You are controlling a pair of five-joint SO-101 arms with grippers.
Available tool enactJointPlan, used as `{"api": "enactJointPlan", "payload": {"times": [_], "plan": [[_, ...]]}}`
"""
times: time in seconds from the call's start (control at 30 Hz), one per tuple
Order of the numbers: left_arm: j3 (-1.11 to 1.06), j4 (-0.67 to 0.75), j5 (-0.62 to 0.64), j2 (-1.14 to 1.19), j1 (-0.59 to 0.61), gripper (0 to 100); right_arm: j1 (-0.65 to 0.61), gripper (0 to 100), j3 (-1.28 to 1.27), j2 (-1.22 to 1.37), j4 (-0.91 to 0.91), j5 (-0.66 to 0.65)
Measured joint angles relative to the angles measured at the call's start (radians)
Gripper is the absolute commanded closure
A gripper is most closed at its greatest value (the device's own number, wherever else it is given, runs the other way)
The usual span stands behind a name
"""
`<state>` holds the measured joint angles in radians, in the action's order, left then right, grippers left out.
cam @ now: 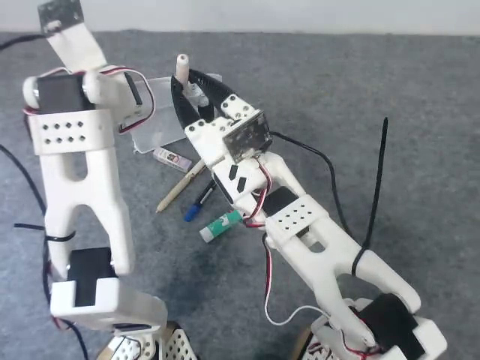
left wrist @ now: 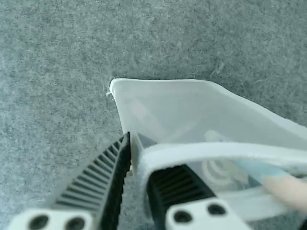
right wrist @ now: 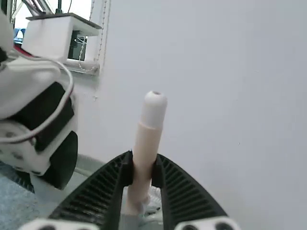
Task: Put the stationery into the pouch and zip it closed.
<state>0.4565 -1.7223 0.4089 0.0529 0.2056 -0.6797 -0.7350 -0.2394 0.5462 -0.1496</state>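
On the left side of the table my left gripper point(left wrist: 136, 153) is clenched on the rim of the translucent pouch point(left wrist: 201, 110), and the mouth stands open. Pale shapes show through its wall, but I cannot tell what they are. Just to the right, my right gripper point(right wrist: 142, 165) grasps a cream pen point(right wrist: 149, 129) upright, its lower end down by the pouch's opening. I judge this to be the loading step, with this pen about to go in. Four pieces lie loose on the grey mat point(cam: 390, 75) just in front of the pouch, from left to right: a small labelled block point(cam: 171, 158), a wooden pencil point(cam: 180, 186), a blue-tipped marker point(cam: 196, 204) and a glue stick point(cam: 221, 223). So I reckon the task is in its early part. Most of the stationery has yet to be packed, and the zip is not drawn. As for writing, the block carries a printed label and the glue stick a green and white wrapper, but the print on both is too small for me to read.
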Motion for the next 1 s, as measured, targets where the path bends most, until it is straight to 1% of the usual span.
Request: {"api": "enactJointPlan", "payload": {"times": [0.07, 0.2, 0.27, 0.47, 0.73, 0.9, 1.0], "plan": [[0.000, 0.000, 0.000, 0.000, 0.000, 99, -0.012, 96.5, -0.021, 0.002, -0.002, -0.021], [0.000, 0.000, 0.000, 0.000, 0.000, 99, -0.032, 83.1, -0.058, -0.003, 0.002, -0.052], [0.000, -0.002, 0.000, 0.000, 0.000, 99, -0.040, 79.1, -0.089, -0.025, 0.003, -0.057], [-0.003, -0.002, 0.000, 0.000, 0.002, 99, -0.046, 82.7, -0.193, -0.138, -0.002, -0.060], [-0.041, -0.002, 0.018, -0.002, 0.005, 99, -0.046, 82.8, -0.230, -0.163, -0.002, -0.061], [-0.041, -0.002, 0.025, -0.002, 0.005, 99, -0.046, 82.8, -0.308, -0.290, -0.005, -0.061], [-0.041, -0.002, 0.025, -0.002, 0.005, 99, -0.046, 82.8, -0.327, -0.376, -0.091, -0.061]]}}
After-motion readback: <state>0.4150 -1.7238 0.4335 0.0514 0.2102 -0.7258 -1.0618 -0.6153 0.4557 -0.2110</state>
